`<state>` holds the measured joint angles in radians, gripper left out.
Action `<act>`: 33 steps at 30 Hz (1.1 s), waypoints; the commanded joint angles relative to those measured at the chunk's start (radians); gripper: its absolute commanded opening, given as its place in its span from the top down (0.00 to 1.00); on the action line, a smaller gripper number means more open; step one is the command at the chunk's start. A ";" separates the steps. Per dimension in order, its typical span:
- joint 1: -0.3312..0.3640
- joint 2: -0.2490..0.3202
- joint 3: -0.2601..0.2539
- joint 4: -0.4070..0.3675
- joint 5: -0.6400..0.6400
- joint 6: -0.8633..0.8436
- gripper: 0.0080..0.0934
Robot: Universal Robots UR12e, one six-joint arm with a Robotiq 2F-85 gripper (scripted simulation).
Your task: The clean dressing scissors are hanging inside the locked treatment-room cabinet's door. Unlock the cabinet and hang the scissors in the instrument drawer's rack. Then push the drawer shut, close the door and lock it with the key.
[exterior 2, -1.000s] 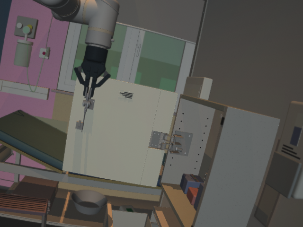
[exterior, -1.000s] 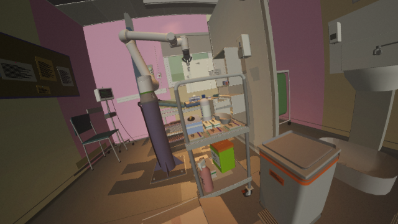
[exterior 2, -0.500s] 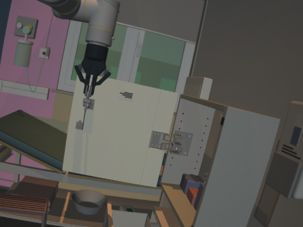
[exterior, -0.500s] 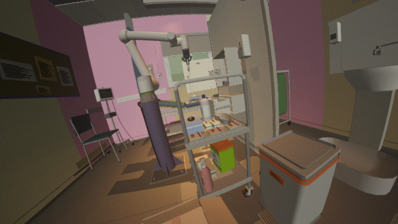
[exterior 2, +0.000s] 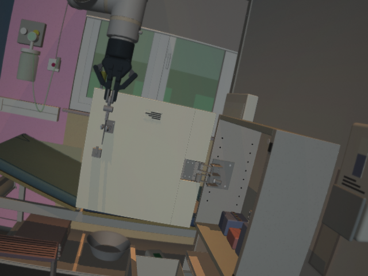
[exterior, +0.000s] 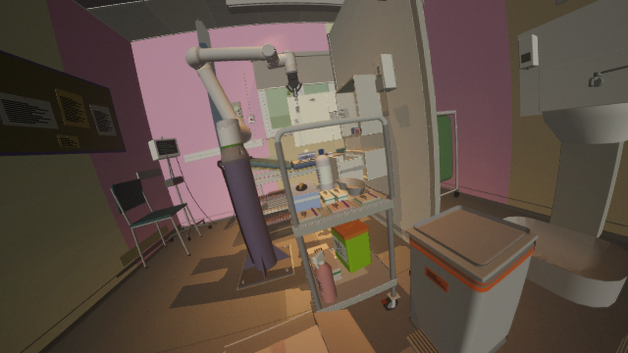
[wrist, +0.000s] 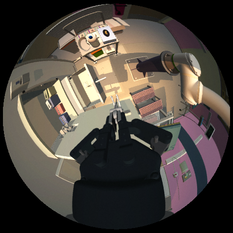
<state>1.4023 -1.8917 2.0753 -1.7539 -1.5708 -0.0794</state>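
The dressing scissors (exterior 2: 106,123) hang blades-down in the closed gripper (exterior 2: 109,96), which grips them at their top end. They sit in front of the inner face of the open cabinet door (exterior 2: 142,160), near its upper free edge. A small hook (exterior 2: 96,152) on the door lies just below the scissor tips. In the wrist camera the scissors (wrist: 115,103) stick out past the fingers (wrist: 115,118), beside the open cabinet door. The cabinet body (exterior 2: 267,190) stands open to the right, with boxes on its shelf. I cannot see the key.
A steel bowl (exterior 2: 107,245) sits on the trolley top below the door. The wheeled trolley (exterior: 338,211) with bottles and boxes stands in front of the cabinet. A lidded bin (exterior: 466,274) is at lower right. The arm's pedestal (exterior: 248,211) stands left of the trolley.
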 commanded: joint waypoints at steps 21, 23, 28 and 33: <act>0.000 -0.013 -0.081 0.092 0.000 0.000 1.00; 0.000 -0.013 -0.083 0.094 0.000 0.000 1.00; 0.000 -0.013 -0.085 0.096 0.000 0.000 1.00; 0.000 -0.015 -0.105 0.117 0.000 0.000 1.00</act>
<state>1.4024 -1.9054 1.9754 -1.6363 -1.5708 -0.0794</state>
